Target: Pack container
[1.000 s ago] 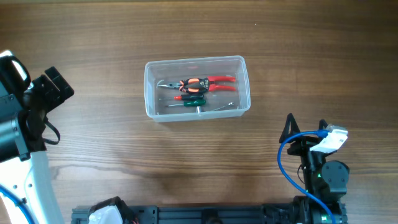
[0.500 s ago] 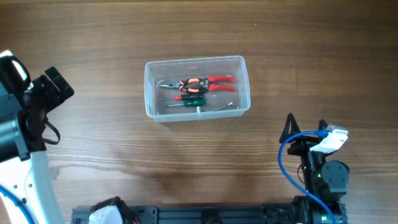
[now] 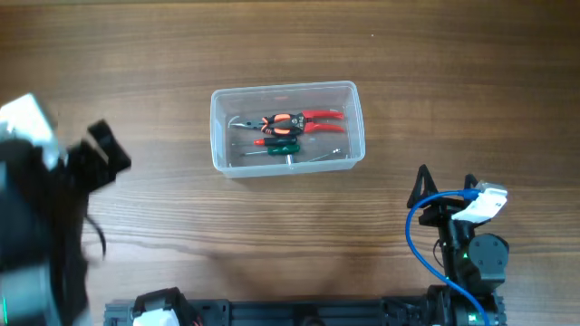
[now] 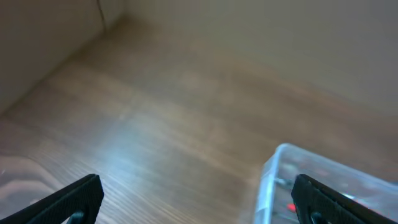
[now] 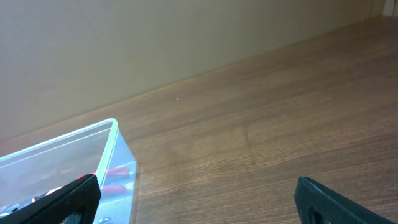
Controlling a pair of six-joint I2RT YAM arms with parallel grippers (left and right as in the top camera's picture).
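Here, the container (image 3: 285,88) sits at mid-table, both grippers spread wide and well apart from it.
The clear tub rests on the wooden table (image 3: 453,54), long side across the overhead view. Inside it lie red-handled pliers (image 3: 313,116) and, just below them, two slim tools, one with a red handle (image 3: 270,140) and one with a green handle (image 3: 286,149). The left arm (image 3: 54,190) shows only as a blur at the left edge. In its wrist view the left gripper (image 4: 199,198) has its fingertips far apart at the bottom corners, with a corner of the tub ahead and to the right. The right gripper (image 5: 199,198) is parted likewise and faces the tub's end wall at lower left; from overhead it stands near the table's front right.
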